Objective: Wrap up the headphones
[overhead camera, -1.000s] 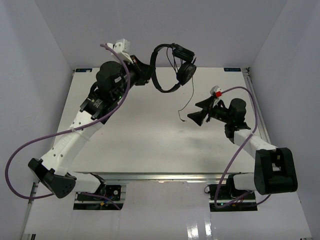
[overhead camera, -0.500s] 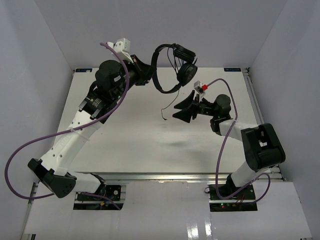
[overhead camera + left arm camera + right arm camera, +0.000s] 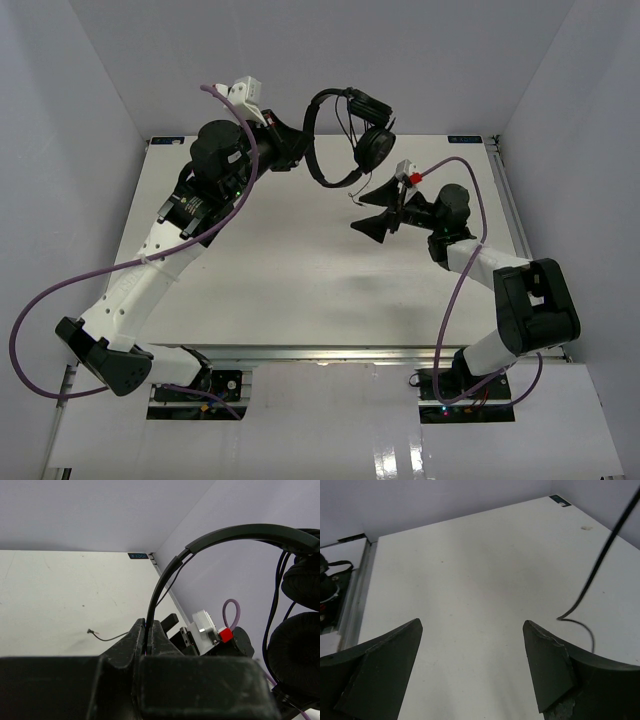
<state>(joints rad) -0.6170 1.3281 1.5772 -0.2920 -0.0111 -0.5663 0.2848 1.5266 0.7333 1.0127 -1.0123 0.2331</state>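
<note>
White surface (image 3: 280, 270): left jaws clamp the headphones (image 3: 345, 135) aloft; right jaws, wide, have swung in below them, nearing the cable (image 3: 590, 575).

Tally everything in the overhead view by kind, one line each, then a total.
Headphones: 1
Robot arms: 2, left and right
Purple cables: 2, left and right
Table: 1
Total: 6
</note>
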